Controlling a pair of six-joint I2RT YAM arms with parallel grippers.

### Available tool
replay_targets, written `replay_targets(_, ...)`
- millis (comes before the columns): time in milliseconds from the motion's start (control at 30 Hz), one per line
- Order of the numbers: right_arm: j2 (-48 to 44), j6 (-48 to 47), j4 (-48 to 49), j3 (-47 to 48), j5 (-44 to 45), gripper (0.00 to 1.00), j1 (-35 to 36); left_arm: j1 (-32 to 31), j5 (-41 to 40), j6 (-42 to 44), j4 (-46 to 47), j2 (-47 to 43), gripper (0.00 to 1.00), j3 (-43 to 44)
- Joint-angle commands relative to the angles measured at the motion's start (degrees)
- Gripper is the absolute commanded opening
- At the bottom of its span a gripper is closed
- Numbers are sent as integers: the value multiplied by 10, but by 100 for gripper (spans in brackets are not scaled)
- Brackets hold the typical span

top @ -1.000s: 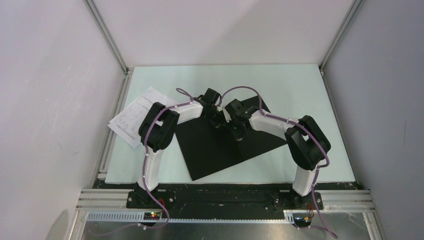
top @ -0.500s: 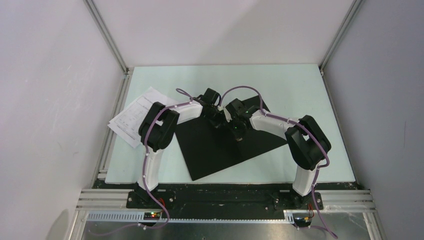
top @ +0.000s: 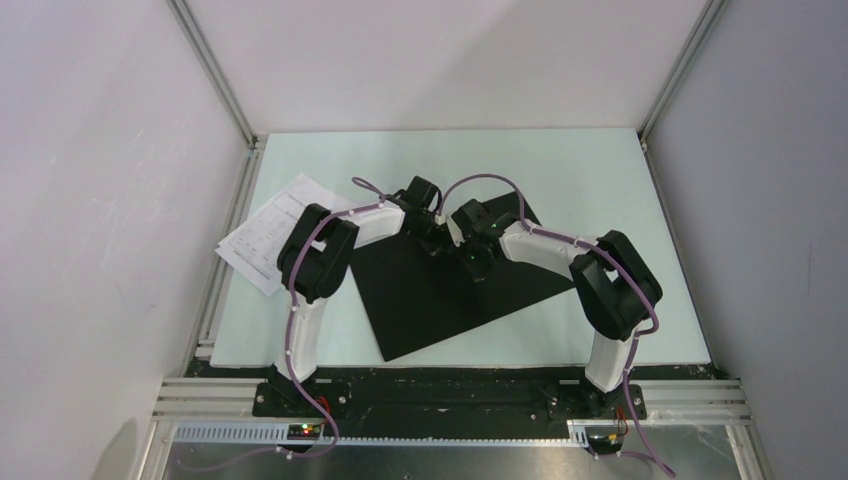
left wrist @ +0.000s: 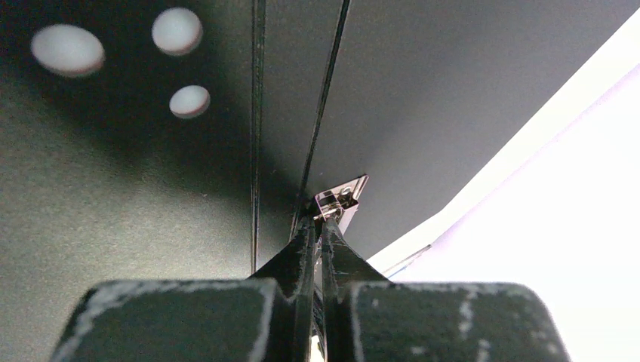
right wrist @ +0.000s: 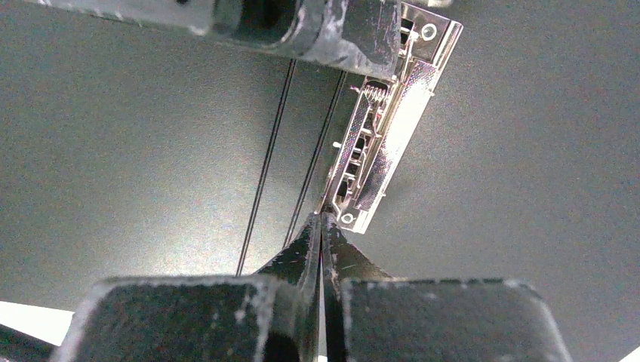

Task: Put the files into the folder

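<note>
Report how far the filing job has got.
Done: the large flat folder lies open, black inside up. In hand: both arms' jaws, closed, meet at its silver metal clip. To do: the white printed paper sheets lie on the pale green table beside it, none inside yet.

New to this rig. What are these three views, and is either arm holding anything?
Two robot arms with two-finger grippers are bolted at the near edge of the table. The wide picture looks down from above; the other two come from a camera on each wrist. On it lie an open folder, black inside up, and the files, printed sheets beside it on the left. The left gripper and right gripper are both shut, tips at the folder's metal clip; neither clearly holds anything.
</note>
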Motion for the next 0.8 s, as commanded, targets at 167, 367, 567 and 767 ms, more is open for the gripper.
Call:
replay_targets(167,42,-61,-6,-24,82,0,-1,9,-61,-5,-15,39,3,-10)
replay_targets(367,61,-91,12,-30,131,0,-9,7,-59,-5,-16,41,3,-18)
replay_targets(567,40,-136,65,-13,179,0,-26,5,-49,-14,-15,51,4,-34)
replay_targets(767,-53,-146,5,124,119,0,-51,7,-47,-14,-16,56,5,-22)
